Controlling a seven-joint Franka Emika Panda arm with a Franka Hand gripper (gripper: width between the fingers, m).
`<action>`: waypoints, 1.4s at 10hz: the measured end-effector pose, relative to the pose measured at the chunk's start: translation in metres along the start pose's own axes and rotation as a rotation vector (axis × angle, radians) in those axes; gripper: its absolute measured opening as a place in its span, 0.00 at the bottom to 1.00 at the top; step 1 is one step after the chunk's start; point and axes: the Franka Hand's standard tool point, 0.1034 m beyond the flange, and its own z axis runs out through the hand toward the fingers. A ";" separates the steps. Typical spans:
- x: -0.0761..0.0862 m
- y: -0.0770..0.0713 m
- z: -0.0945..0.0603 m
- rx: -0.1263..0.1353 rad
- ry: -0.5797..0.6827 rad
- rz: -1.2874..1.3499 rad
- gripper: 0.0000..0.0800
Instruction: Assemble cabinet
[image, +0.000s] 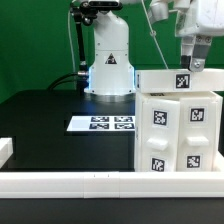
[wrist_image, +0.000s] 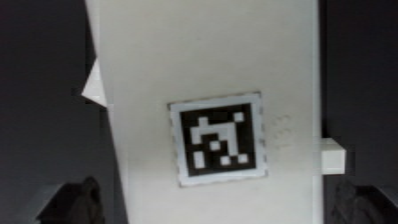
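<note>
Clearly the cabinet (image: 178, 128) stands at the exterior view's right on the black counter (image: 45, 125), just behind the white border rail (image: 100, 181) and beside the marker board (image: 103, 123), with the tool (image: 192, 55) hovering above its tagged top panel (wrist_image: 214, 110). The tool is open, not clenched. I judge the plastic body stiff, light and rather slick, so gripping across a thin panel edge looks safer than the broad faces.

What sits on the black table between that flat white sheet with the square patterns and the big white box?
Nothing: in the exterior view, only bare black table separates the marker board from the cabinet.
</note>
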 end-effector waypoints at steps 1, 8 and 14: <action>-0.003 -0.003 0.001 0.006 -0.002 0.003 0.81; -0.012 0.008 0.017 0.018 -0.006 0.050 0.78; -0.011 0.007 0.018 0.020 -0.008 0.324 0.69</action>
